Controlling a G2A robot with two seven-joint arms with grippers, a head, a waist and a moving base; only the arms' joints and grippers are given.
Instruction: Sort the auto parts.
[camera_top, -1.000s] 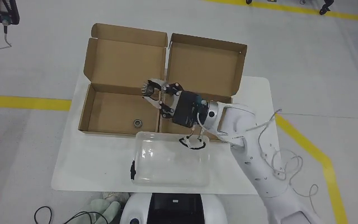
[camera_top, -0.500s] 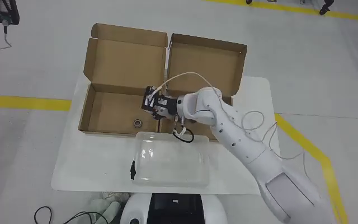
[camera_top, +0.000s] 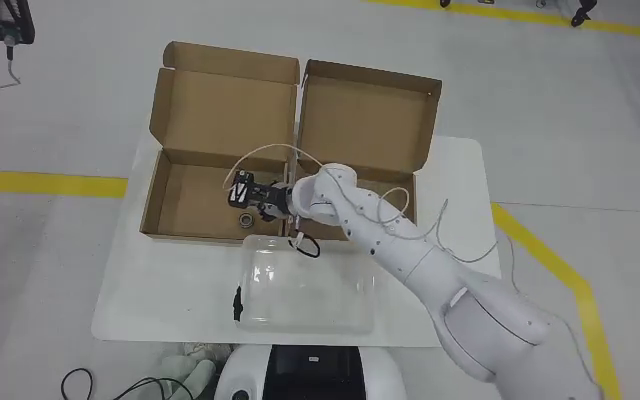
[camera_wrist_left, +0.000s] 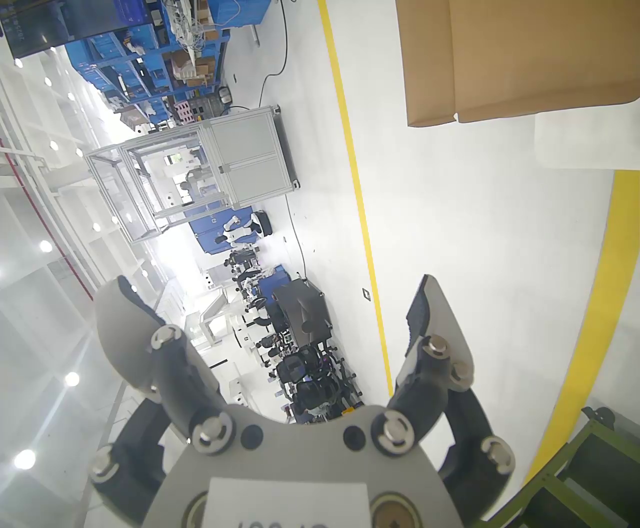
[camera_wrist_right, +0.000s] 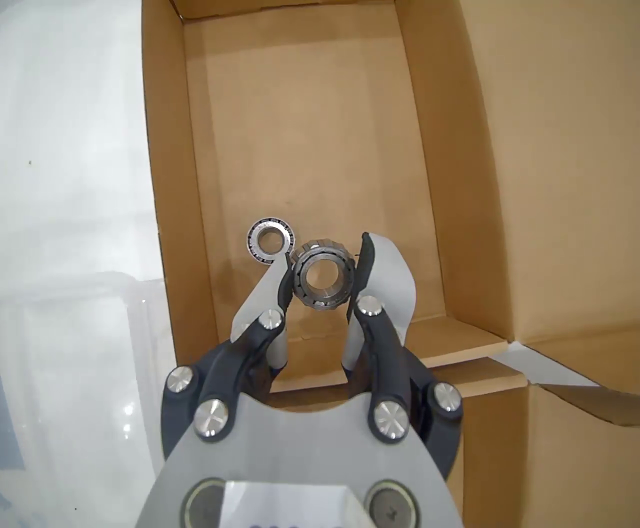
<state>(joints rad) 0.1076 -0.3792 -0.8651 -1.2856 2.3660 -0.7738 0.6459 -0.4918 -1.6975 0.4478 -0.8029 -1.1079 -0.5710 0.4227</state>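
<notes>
Hanging over the box (camera_wrist_right: 310, 125) floor, a bearing (camera_wrist_right: 322, 280) is clamped in the right gripper (camera_wrist_right: 325, 252), just beside a second bearing (camera_wrist_right: 270, 241) lying in the box; like parts are probably being gathered there. The left gripper (camera_wrist_left: 272, 295) is held spread and empty, away from the box.

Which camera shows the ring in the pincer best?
Right wrist view: the ring sits close up in the right pincer. The top view leaves it tiny, unclear; the left wrist view faces the floor.
</notes>
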